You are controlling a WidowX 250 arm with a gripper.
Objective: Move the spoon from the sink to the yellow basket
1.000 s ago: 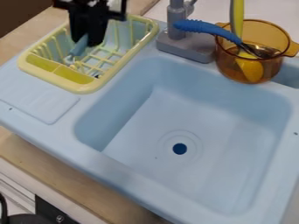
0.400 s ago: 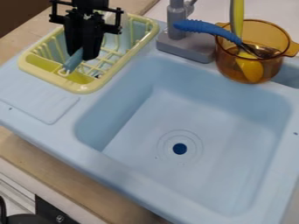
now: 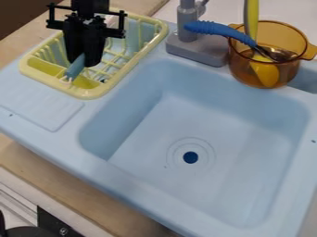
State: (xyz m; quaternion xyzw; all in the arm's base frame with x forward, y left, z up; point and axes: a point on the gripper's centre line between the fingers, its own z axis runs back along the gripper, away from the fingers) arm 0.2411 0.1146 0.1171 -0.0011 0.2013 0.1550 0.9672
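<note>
- Gripper (image 3: 84, 58) and spoon (image 3: 75, 67) are drifting slightly left and nearer since the previous frame, in the camera view.
- Black fingers (image 3: 94, 51) are closing on the spoon, its pale-blue handle showing below them and leaning down to the near left.
- Over the near left part of the yellow basket (image 3: 93, 94), the spoon is hanging out of the sink (image 3: 186, 115); whether it is touching the basket, I cannot tell.
- Its handle is looking light, stiff and smooth, probably plastic: hardly fragile, but likely to be twisting if pinched off-centre, so mid-handle is seeming the best hold.
- Right of the basket, an amber pot (image 3: 240, 74) is holding other utensils.
</note>
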